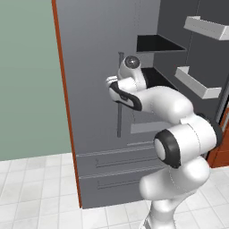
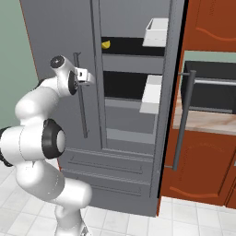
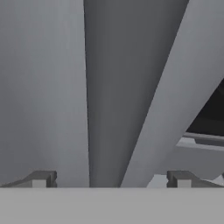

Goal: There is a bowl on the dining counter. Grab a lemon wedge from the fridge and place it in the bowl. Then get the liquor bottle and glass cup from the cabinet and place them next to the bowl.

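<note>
In front of the tall grey fridge (image 2: 129, 152), the white robot arm is reaching toward the long dark vertical handle (image 2: 81, 97) of the closed left door, its gripper (image 2: 86, 76) hovering just beside the bar. In the hand view, the two fingers (image 3: 41, 178) are standing wide apart, holding nothing, with the grey handle bar running up between them. The right fridge door (image 2: 173, 83) is standing open, its white door bins (image 1: 199, 85) swung outward. A small yellow lemon wedge (image 2: 106, 44) is lying at the left end of a dark upper shelf inside the fridge, well apart from the gripper. Red-brown wooden cabinets (image 2: 203, 161) are flanking the fridge on the right.
</note>
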